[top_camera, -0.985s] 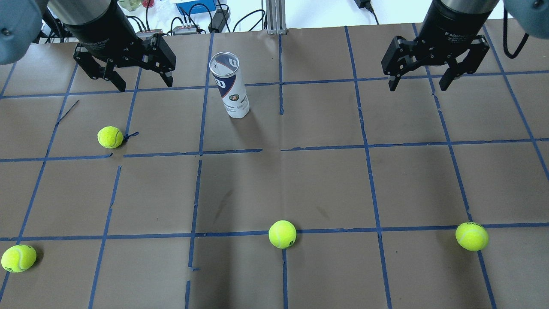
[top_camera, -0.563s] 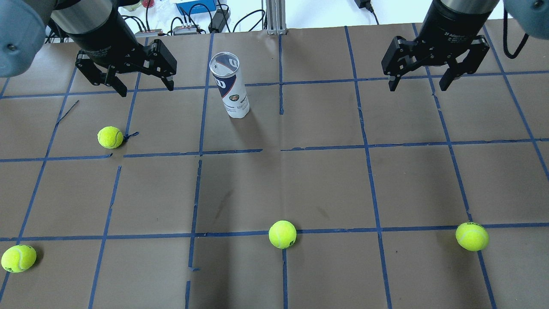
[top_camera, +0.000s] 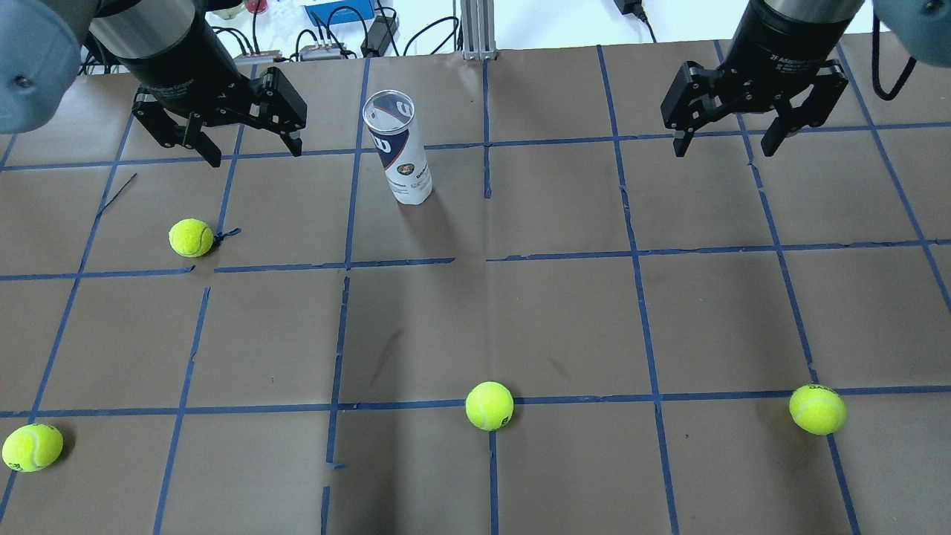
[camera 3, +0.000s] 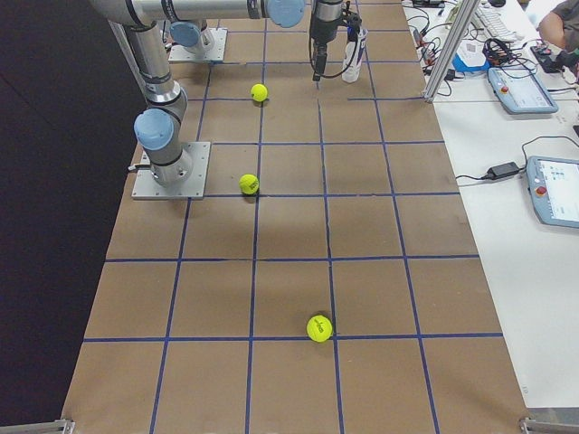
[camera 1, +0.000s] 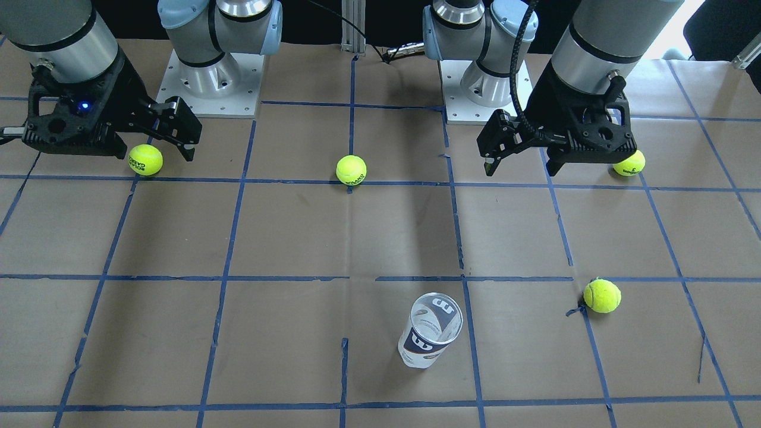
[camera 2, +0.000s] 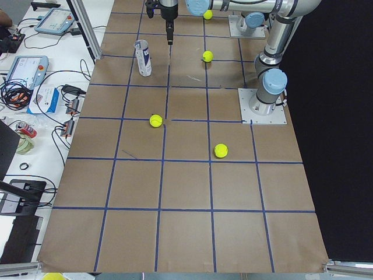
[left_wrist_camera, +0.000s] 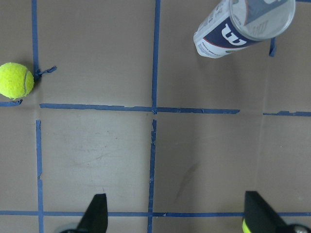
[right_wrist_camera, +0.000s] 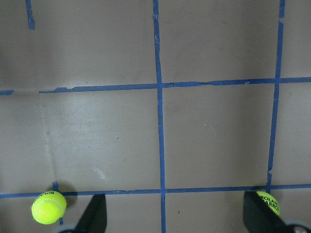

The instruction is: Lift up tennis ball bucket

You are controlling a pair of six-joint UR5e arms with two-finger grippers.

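A brown paper-covered counter (top_camera: 565, 319) ruled into squares by blue tape (top_camera: 631, 253) fills the scene, with cables and electronics along its far edge. The left arm (top_camera: 160, 44) hangs wrist-down over the far left squares. The left jaws are spread wide, empty and above the paper, just beside the tennis ball bucket (top_camera: 401, 156) but apart from it. The right arm (top_camera: 795, 30) holds the same downward pose well off to the robot's right, and the right jaws are likewise spread wide and empty.

The bucket stands upright on its base, long axis vertical, clear top end up, beside a tape line. Its white and navy label carries a big white W and a small round emblem too small to read. Four yellow-green tennis balls (top_camera: 191, 237) (top_camera: 489, 406) (top_camera: 817, 409) (top_camera: 32, 447) lie scattered; one ball's print reads "ROLAND" in the right wrist view. White lettering on the right wrist begins "2F Adaptive".
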